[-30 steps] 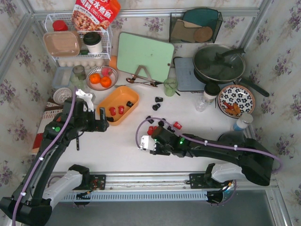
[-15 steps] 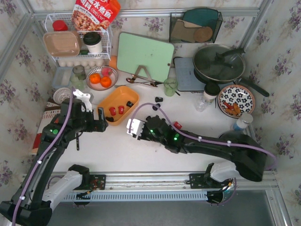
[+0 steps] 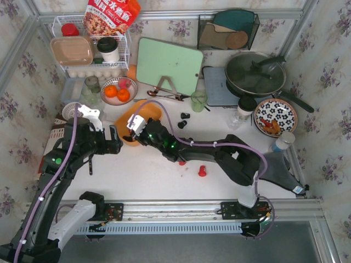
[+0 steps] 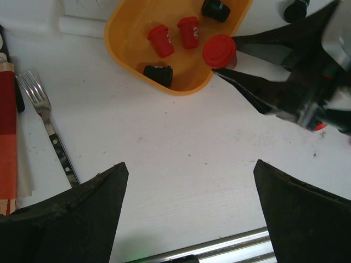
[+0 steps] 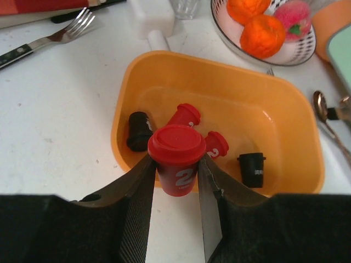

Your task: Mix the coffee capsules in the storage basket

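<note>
The orange-yellow storage basket (image 3: 152, 111) sits left of the table's centre. It holds two red capsules (image 5: 184, 116) (image 5: 218, 143) and two black capsules (image 5: 139, 130) (image 5: 252, 169). My right gripper (image 5: 175, 162) is shut on an upright red capsule (image 5: 175, 147) and holds it over the basket's near rim (image 5: 131, 159). This gripper also shows in the top view (image 3: 134, 134). My left gripper (image 4: 189, 170) is open and empty over bare table, near the basket's left corner (image 3: 117, 139). Loose red capsules (image 3: 202, 171) (image 3: 181, 162) and black ones (image 3: 185, 115) (image 3: 181, 124) lie on the table.
A fork (image 4: 52, 131) and a red mat (image 4: 6, 137) lie left of the basket. A bowl of oranges (image 3: 118, 90) stands just behind it. A green cutting board (image 3: 170, 66), a pan (image 3: 255, 74), a patterned plate (image 3: 275, 116) and a wire rack (image 3: 90, 52) line the back.
My right arm has swung left and away from the table's middle to the basket's near rim, carrying the red capsule. My left gripper has shifted slightly left and stays open.
</note>
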{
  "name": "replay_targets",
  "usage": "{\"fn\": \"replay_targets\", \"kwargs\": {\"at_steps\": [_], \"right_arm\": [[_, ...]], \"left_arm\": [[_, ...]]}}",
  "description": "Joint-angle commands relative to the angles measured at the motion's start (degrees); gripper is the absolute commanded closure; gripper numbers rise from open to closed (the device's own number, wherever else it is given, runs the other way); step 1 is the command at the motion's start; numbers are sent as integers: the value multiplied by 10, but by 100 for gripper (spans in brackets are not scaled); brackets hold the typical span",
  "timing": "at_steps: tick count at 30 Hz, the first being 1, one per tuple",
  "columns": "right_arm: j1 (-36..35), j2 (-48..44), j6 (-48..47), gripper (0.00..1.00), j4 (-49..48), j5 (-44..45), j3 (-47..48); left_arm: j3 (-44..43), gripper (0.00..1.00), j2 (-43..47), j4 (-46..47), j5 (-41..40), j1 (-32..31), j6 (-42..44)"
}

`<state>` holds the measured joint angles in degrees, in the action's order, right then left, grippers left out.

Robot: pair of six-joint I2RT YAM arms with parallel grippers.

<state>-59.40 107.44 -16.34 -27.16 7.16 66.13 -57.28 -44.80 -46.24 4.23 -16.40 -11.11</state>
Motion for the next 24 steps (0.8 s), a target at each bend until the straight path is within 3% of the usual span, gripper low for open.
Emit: {"fn": "replay_targets", "kwargs": {"at_steps": [1,11,20,24], "right_arm": [[15,33,93,66,-65,-20,10],[51,44,176,26,-75,-60,-1],[54,-59,177,14,-18,-11,-54],[54,-146,158,1,18,79,-108]], "left_arm": [[-2,1,7,2,-7,1,-5],[-3,1,6,2,2,3,-4],[1,1,1,5,-4,4,-6],[-1,1,-8,2,-25,5,-25]]}}
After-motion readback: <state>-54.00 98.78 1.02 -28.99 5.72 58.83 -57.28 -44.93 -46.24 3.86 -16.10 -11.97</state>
